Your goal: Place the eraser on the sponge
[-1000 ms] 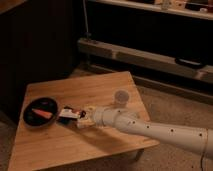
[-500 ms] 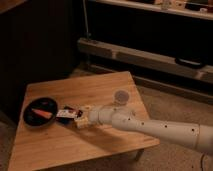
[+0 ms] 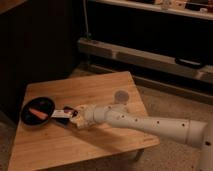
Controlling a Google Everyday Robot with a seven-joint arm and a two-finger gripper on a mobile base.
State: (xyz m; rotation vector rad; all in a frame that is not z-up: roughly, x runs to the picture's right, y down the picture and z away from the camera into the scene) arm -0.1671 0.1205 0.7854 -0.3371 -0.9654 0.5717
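Observation:
The eraser (image 3: 61, 113), a flat block with a white face and a red stripe, lies level just right of the black pan. My gripper (image 3: 74, 116) is at the end of the white arm (image 3: 145, 124), which reaches in from the right. It is shut on the eraser's right end, low over the wooden table (image 3: 95, 87). A dark patch shows under the gripper's tip, but I cannot tell what it is. The sponge is hidden from view.
A round black pan (image 3: 31, 106) holding an orange carrot (image 3: 38, 114) sits at the table's left edge, close to the eraser. A pale cylindrical bottle (image 3: 120, 95) stands toward the table's right. Dark shelving and a bench rise behind the table.
The gripper and the eraser have shifted a little to the left, closer to the pan. The pan has shifted slightly left too; the bottle has stayed put.

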